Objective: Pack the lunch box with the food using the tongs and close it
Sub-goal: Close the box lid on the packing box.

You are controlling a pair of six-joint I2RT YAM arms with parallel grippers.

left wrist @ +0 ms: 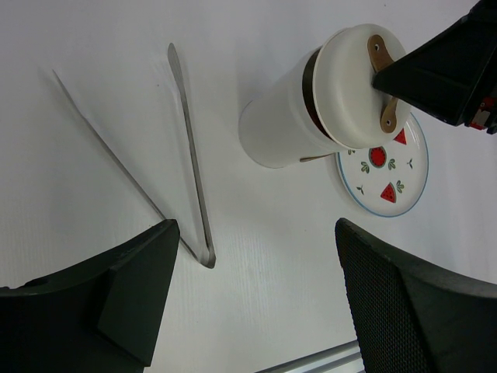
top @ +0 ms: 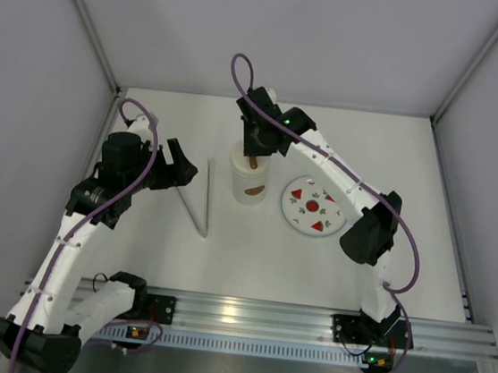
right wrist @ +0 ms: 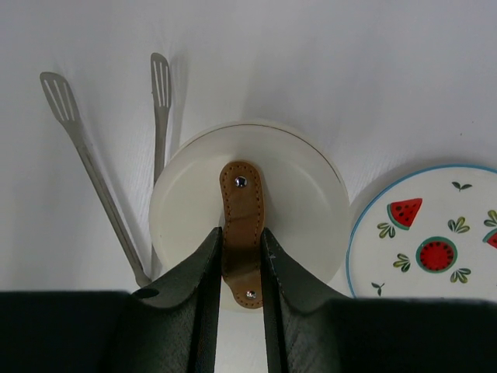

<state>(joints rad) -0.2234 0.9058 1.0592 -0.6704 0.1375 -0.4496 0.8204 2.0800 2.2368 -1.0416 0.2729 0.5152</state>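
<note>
The lunch box (top: 251, 187) is a tall white cup with a brown mark, standing mid-table. Its white lid (right wrist: 295, 194) is held just above the mouth, and a dark band shows under the lid's rim (left wrist: 349, 89). My right gripper (right wrist: 241, 241) is above it, shut on the lid's brown leather handle (right wrist: 242, 206). The metal tongs (top: 197, 197) lie flat left of the box, also seen in the left wrist view (left wrist: 190, 155). My left gripper (left wrist: 256, 264) hovers open just left of the tongs, holding nothing. No food shows in any view.
A flat white plate (top: 313, 205) with red and green watermelon prints lies right of the box, with nothing on it (right wrist: 419, 249). Grey walls enclose the table on three sides. An aluminium rail (top: 252, 317) runs along the near edge.
</note>
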